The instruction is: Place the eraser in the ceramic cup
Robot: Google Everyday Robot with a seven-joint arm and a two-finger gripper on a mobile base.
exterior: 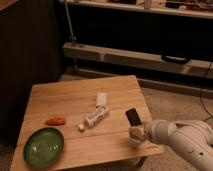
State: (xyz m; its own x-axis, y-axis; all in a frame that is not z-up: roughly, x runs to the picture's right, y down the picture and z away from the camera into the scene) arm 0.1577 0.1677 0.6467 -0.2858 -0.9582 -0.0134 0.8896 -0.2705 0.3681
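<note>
Near the tabletop's (75,100) right edge, the tool (140,131) is letting go of the eraser (133,117), poised just above the ceramic cup (135,135), apparently positioned to drop inside.

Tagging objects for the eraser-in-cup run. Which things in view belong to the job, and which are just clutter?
Job:
eraser, dark block at the gripper
ceramic cup, white, near the table's right front edge, mostly hidden by the gripper

Clutter:
green bowl
white tube
flat white block
small red-orange item
</note>
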